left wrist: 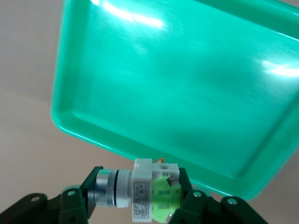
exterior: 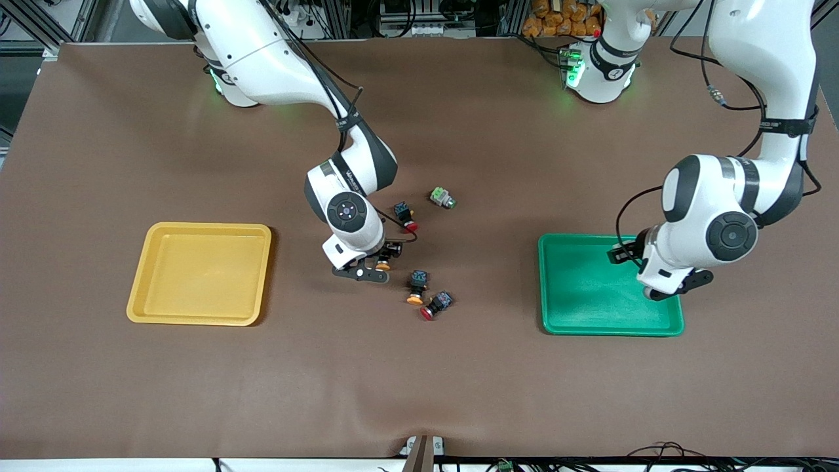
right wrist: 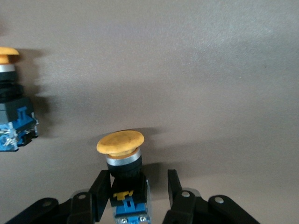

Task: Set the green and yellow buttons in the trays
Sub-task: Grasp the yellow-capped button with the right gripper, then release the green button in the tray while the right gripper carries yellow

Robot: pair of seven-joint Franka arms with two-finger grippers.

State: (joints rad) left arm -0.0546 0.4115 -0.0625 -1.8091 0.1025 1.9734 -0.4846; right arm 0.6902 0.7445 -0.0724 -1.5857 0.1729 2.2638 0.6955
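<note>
Front view, working from the camera outward: on the brown bench point(exterior: 419, 393), a red-capped switch point(exterior: 435, 306) lies nearest, with a loose yellow button point(exterior: 417, 286) just beside it. The yellow tray point(exterior: 200, 273) sits toward the right arm's end of the bench and the green tray point(exterior: 606, 286) toward the left arm's end, both apparently with nothing in them.

The right hand point(exterior: 377, 265) is low at the bench, a little farther from the camera than the loose yellow button. Its wrist camera shows a second yellow button point(right wrist: 122, 163) standing between the fingers point(right wrist: 100, 193), cap pointing away from the wrist, so its long axis runs along the line of the hand. One finger touches the black body; the other shows a gap, so the grip looks not yet complete. From here the yellow tray lies well apart, toward the right arm's end.

The left hand point(left wrist: 135, 205) holds a green button point(left wrist: 140, 193) crosswise between its fingers, over the green tray's rim, not yet released.

Farther still lie another red-capped switch point(exterior: 406, 216) and the last green button point(exterior: 443, 197).
</note>
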